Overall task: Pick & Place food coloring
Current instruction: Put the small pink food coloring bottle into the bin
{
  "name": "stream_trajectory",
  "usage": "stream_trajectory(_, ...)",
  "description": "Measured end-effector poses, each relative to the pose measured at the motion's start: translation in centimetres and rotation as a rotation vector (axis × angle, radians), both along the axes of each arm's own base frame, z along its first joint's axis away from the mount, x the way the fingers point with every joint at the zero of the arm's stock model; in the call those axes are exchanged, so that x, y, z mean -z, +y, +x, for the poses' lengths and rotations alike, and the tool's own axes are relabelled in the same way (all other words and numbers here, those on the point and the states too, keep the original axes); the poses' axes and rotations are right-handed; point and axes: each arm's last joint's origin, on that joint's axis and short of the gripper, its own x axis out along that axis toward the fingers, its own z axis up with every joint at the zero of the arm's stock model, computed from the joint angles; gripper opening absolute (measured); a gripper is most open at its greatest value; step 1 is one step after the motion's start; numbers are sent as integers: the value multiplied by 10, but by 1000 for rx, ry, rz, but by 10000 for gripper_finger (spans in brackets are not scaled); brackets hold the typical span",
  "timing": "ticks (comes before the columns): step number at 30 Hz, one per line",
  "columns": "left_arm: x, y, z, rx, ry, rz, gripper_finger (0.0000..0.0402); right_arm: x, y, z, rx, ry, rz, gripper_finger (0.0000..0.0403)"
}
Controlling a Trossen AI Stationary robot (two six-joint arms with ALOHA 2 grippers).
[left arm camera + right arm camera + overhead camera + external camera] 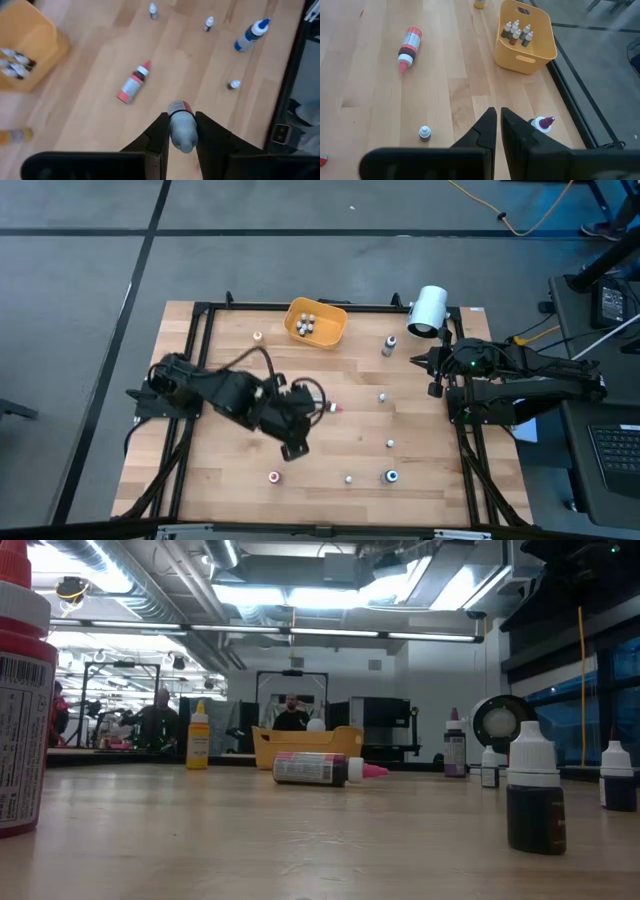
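My left gripper (181, 131) hangs above the middle of the table (296, 448), shut on a small grey food coloring bottle (180, 125) with a red band. A pink-tipped bottle (330, 408) lies on its side on the wood just beyond it. Several more tiny bottles stand upright over the table's right half, among them a blue-topped one (392, 476), and a red-topped one (274, 476) stands left of the middle, near the front edge. Others stand inside the orange bowl (316, 323) at the far edge. My right gripper (496, 114) waits shut at the table's right side (436, 386), holding nothing. My left gripper pinches the small bottle's body (175, 134) between its two fingers, one on each side. The fingers slant downward from the table's left and lie along the bottle. Its red-banded end (183, 106) sticks out past the fingertips. The bottle is lifted clear of the wood.
A big white cylinder (428, 310) lies at the far right corner. A purple-topped bottle (543, 123) stands close to my right gripper. A yellow bottle (257, 336) stands left of the bowl. A black frame (200, 320) borders the table. People show in the room behind.
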Motion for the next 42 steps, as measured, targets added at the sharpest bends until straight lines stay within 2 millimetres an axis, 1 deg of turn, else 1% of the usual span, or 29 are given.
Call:
stream_trajectory(5,-3,32,8,30,26,36,66,0,0,0,1,-1,2,30)
stream_trajectory(9,-2,68,17,43,59,64,66,0,0,0,0,0,0,30)
stream_trajectory(11,-2,91,20,38,76,82,66,0,0,0,0,0,0,30)
stream_trajectory(14,-2,130,23,-7,93,111,66,0,0,0,-1,0,-1,30)
stream_trajectory(17,-2,171,21,-46,107,112,66,0,0,0,-1,0,-1,30)
stream_trajectory(21,-4,222,18,-84,62,78,66,0,0,0,-1,1,-2,30)
stream_trajectory(23,-4,244,17,-106,24,59,66,0,0,0,-5,3,-7,30)
stream_trajectory(26,-1,271,16,-132,-11,38,66,0,0,0,-18,11,-26,30)
stream_trajectory(29,9,291,17,-140,6,17,66,0,0,0,-41,24,-58,30)
stream_trajectory(35,38,320,32,-115,73,18,66,0,0,0,-46,27,-64,30)
stream_trajectory(42,90,356,56,-60,158,18,66,0,0,0,-44,26,-61,30)
